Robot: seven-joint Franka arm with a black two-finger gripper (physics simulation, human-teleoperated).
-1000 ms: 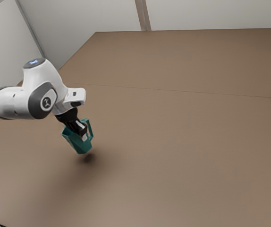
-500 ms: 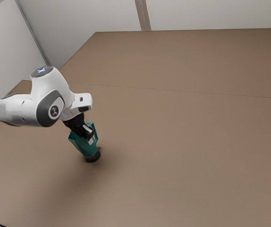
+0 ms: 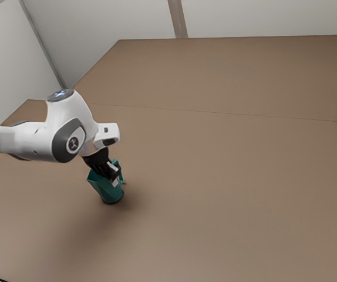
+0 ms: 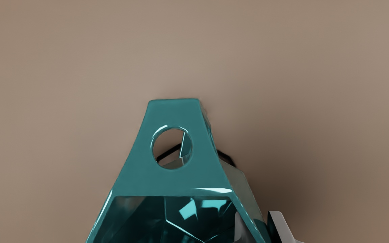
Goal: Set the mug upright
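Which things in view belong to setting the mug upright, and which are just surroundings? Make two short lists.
Part of the job:
- mug, the thing to set upright
- gripper, its fingers on either side of the mug's wall
- arm, carrying the gripper
- table, for the mug to stand on

Just surroundings:
- wall
- brown strip

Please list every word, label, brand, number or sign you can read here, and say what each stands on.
No word or number is readable.
Arm's round side cap: an emblem, too small to make out.
Arm's top cap: a pale mark, too small to read.
Teal mug: no text visible.
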